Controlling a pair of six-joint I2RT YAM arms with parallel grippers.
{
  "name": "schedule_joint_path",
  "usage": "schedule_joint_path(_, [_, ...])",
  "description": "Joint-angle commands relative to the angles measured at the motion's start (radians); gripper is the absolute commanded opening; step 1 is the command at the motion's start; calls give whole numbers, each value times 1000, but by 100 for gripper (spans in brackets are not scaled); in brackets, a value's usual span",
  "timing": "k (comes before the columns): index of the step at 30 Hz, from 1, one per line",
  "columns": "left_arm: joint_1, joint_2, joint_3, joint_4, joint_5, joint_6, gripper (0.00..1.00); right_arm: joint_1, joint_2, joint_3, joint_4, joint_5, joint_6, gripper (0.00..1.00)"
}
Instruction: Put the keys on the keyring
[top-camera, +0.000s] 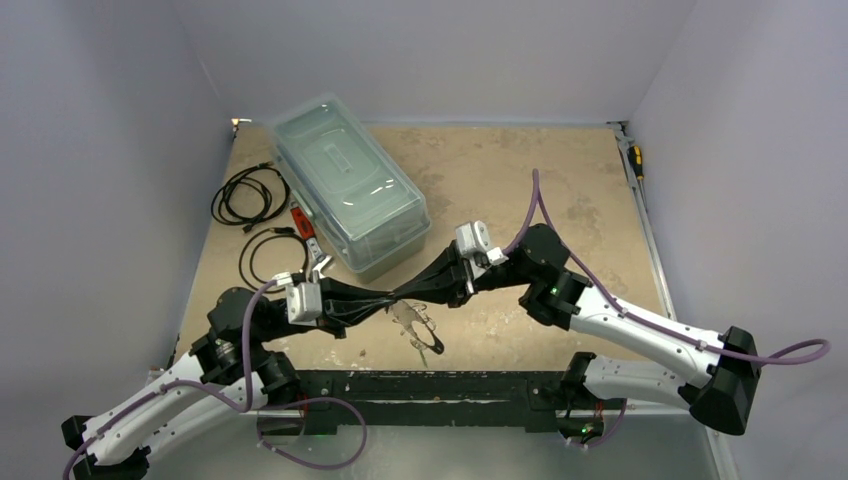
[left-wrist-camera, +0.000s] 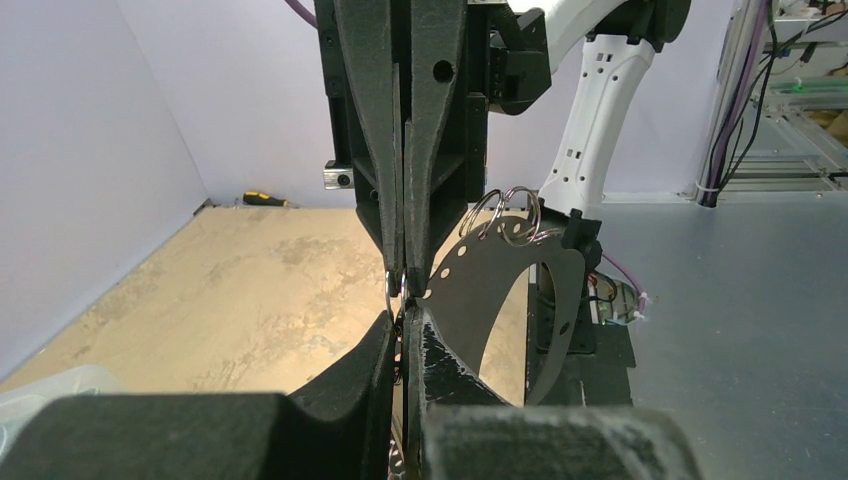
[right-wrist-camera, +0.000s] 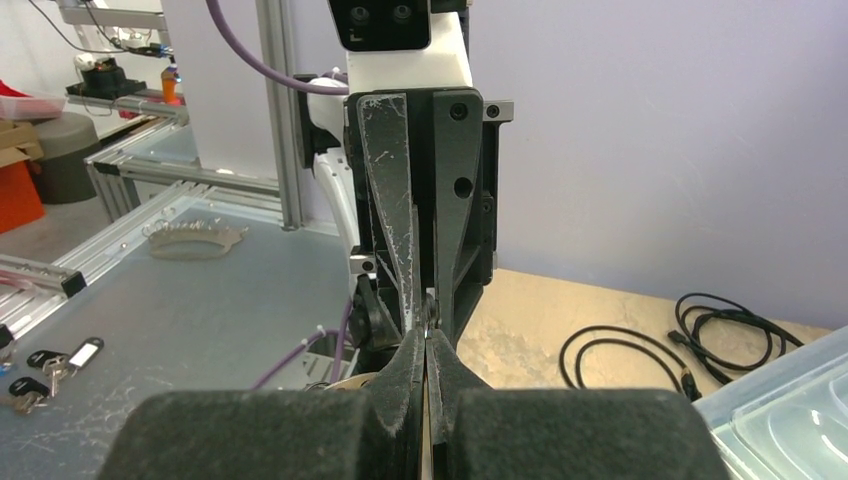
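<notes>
Above the near middle of the table (top-camera: 520, 170), the keyring (left-wrist-camera: 465, 290) hangs between two grippers that meet tip to tip. It is a thin curved band forming a loop, pale and translucent from overhead and dark in silhouette at the left wrist, with a row of small holes along its edge.

Left gripper (left-wrist-camera: 405, 332): fingers closed flat on the band's edge. Right gripper (right-wrist-camera: 427, 340): fingers pressed together, pinching a small metal ring (left-wrist-camera: 395, 288) at that same edge.

The left wrist view shows a cluster of metal rings (left-wrist-camera: 508, 218) at the top of the loop. Overhead, a dark piece (top-camera: 432, 345) at the loop's lower end is too small to identify.

The table is tan, worn and mottled, and enclosed by pale lilac walls. It carries a clear lidded plastic box (top-camera: 345, 185), coiled black cables (top-camera: 250, 195) and a yellow-handled screwdriver (top-camera: 635, 160).
</notes>
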Motion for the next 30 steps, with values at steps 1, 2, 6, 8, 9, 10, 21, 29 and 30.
schedule_joint_path(1, [4,-15,9,19,-35,18,0,1,-8,12,21,-9,-5,0])
schedule_joint_path(2, [4,-18,9,16,-39,19,0,1,-12,18,-11,4,-24,0])
schedule_joint_path(6, [4,-22,8,13,-37,24,0,1,-35,47,-152,49,-90,12])
schedule_joint_path(8, [4,-19,8,12,-33,23,0,1,-48,61,-201,65,-119,20])
schedule_joint_path(9, [4,-17,8,12,-30,22,0,1,-54,70,-230,84,-128,22])
schedule_joint_path(10, [4,-15,10,13,-25,23,0,1,-60,80,-260,104,-142,25])
schedule_joint_path(21, [4,5,10,14,1,16,0,1,-52,187,-485,177,-233,45])
schedule_joint_path(29, [4,24,11,11,14,12,0,1,25,293,-614,129,-286,45])
schedule_joint_path(30, [4,25,11,12,13,11,0,1,34,300,-618,121,-287,45])
